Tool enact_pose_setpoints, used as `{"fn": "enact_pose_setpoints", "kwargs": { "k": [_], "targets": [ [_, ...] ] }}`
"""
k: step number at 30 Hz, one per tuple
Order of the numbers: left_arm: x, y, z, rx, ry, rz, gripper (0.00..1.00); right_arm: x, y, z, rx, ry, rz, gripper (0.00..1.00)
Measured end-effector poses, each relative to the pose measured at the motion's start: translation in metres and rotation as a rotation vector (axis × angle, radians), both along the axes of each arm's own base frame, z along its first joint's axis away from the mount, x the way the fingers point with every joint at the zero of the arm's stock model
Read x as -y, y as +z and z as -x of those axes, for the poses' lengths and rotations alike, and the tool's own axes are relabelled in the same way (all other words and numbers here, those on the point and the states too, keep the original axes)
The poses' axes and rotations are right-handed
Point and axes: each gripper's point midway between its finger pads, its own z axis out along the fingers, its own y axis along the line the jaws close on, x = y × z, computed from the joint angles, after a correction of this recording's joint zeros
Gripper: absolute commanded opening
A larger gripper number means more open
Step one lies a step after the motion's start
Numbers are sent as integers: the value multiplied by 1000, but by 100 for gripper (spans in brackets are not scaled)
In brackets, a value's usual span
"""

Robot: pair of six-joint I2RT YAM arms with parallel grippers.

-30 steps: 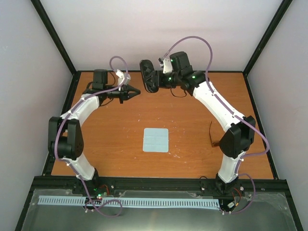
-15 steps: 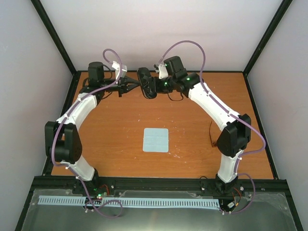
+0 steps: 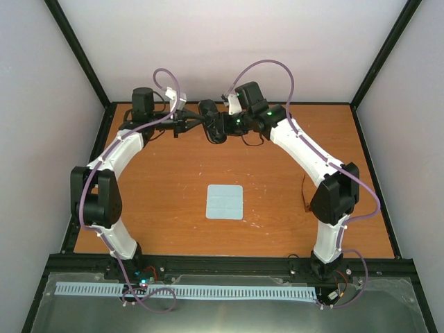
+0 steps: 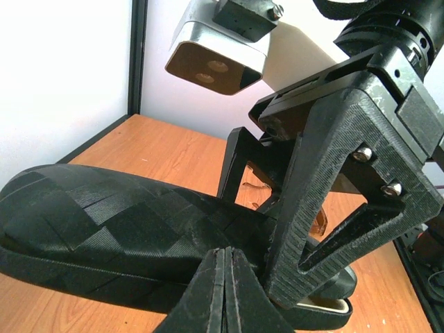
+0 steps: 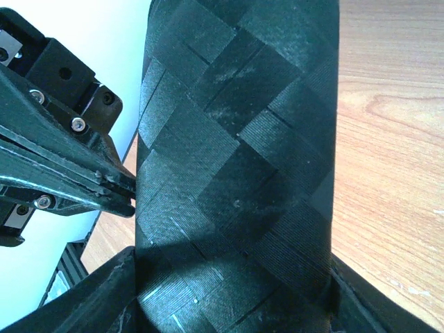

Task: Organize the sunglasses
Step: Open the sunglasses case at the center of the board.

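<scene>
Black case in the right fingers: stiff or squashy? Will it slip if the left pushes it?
Probably stiff: the case shows no dent with the right fingers clamped across it. Its woven texture likely resists slipping. Held near one end, it could twist if the shut left fingers push off-centre.

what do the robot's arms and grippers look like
The left arm and right arm have white links between bulky black joints; a lilac cable loops along each. The left gripper and right gripper are black, with ribbed triangular open-frame fingers fastened by silver screws.
</scene>
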Motion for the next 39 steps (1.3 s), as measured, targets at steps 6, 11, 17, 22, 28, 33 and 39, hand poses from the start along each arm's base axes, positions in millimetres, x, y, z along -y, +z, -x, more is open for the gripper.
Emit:
{"fn": "enact_pose_setpoints", "kwargs": {
  "k": [6, 11, 17, 22, 28, 33, 39],
  "targets": [
    [3, -10, 0, 30, -3, -25, 1, 4, -6, 2, -21, -9, 22, 3],
    [6, -19, 1, 57, -3, -52, 0, 7, -11, 3, -43, -15, 41, 3],
    [8, -28, 3, 89, -8, -77, 1, 10, -16, 5, -64, -22, 56, 3],
    [7, -34, 4, 102, -6, -90, 1, 10, -17, 6, -81, -32, 54, 3],
    [7, -37, 4, 111, -3, -99, 0, 9, -21, 7, -109, -40, 36, 3],
    [6, -41, 4, 112, 1, -105, 1, 7, -25, 6, -126, -47, 18, 3],
    [5, -45, 2, 118, 12, -117, 0, 8, -28, 5, -150, -53, -15, 3]
  ]
}}
